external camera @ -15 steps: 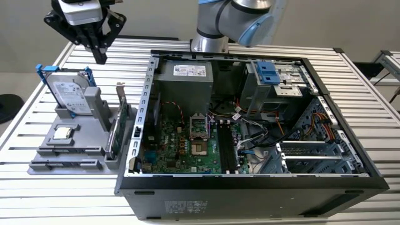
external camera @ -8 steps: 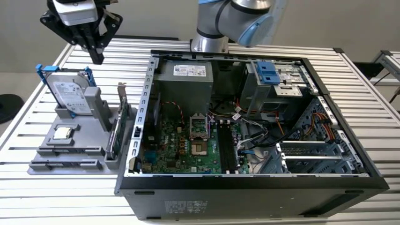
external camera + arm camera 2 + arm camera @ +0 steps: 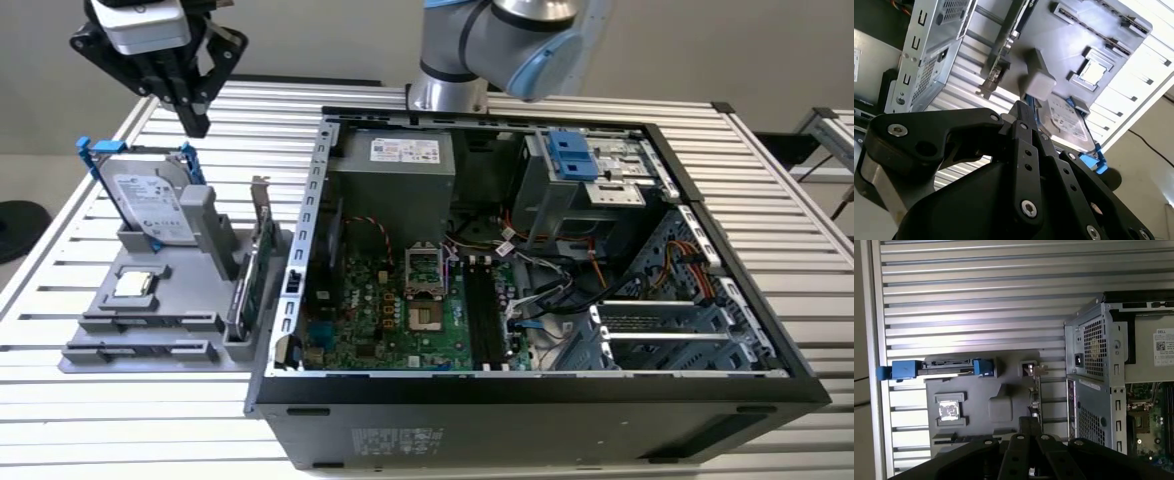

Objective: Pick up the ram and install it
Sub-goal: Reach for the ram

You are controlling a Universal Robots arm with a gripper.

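Observation:
My gripper hangs shut and empty above the back of the grey parts holder, over the upright hard drive. Its black fingertips show in both wrist views, meeting at one point. The thin strips on edge in the two long slots at the holder's front look like the ram, though I cannot be sure. They stand beside the green expansion card, well below and apart from the gripper. In the open case, the motherboard's black memory slots run beside the processor socket.
The holder also carries a hard drive in a blue caddy, a tall grey block and a square silver processor. The open computer case stands close on the exterior view's right. The ribbed metal table lies all around.

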